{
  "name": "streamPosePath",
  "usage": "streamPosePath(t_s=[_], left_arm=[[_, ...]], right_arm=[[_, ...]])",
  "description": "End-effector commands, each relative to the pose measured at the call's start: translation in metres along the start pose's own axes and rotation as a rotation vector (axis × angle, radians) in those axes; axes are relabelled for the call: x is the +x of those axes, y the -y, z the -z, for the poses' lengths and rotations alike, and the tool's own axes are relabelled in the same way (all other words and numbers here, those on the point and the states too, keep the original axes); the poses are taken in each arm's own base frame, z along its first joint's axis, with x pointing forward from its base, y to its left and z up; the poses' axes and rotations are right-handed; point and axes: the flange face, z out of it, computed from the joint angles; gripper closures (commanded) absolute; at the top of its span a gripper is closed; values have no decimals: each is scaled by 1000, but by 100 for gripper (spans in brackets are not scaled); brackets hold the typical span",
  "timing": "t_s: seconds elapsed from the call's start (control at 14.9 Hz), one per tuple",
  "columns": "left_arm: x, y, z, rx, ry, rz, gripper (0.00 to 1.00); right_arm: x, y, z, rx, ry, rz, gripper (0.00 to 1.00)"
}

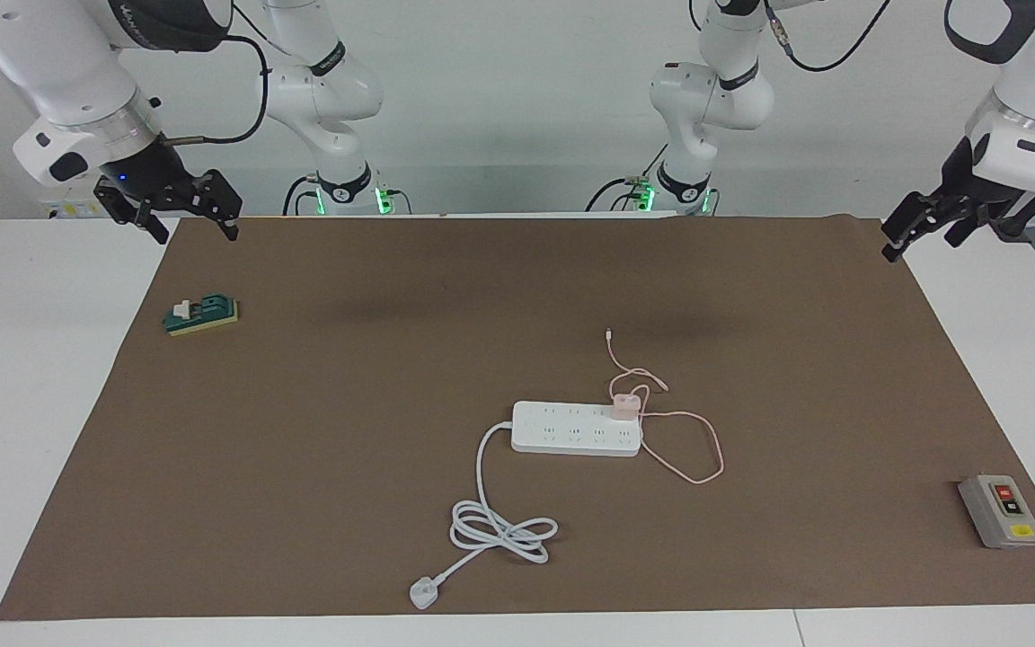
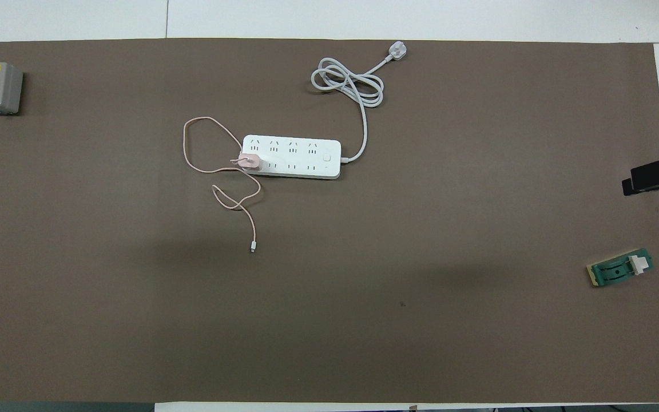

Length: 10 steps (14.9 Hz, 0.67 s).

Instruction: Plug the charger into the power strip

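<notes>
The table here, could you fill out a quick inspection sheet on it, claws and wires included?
Surface: brown mat over a white table.
Job's things: pink charger sits on the power strip, at its end toward the left arm, apparently plugged in.
Clutter: grey switch box toward the left arm's end; green block toward the right arm's end.
Claws: left claw and right claw, open, are raised over the mat's corners, holding nothing.
Cables: pink cable loops beside the strip; white cord coiled, its plug lying loose.
Surroundings: pale wall, green-lit arm bases in front of it.
</notes>
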Motion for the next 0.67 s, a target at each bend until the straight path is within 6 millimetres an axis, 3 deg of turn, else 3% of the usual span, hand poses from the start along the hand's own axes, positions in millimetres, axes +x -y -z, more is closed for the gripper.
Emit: streamPosePath(t_s=[0.0,0.2,0.4,0.61], left_arm=[[-11,-1,3,-20,0,-21,0],[-17,-16,-15,-25,47,-53,0],[-17,-30,-51,-11,138,-75,0],[-10,-25,-59,18,132,-69,0]], right_arm=[[-3,-2,0,-3,-8,4,0],[-3,-2,-1,-3,-6,-11,0],[-3,-1,-1,-3,-6,-23,0],[-3,-1,0,-3,-5,-23,0]])
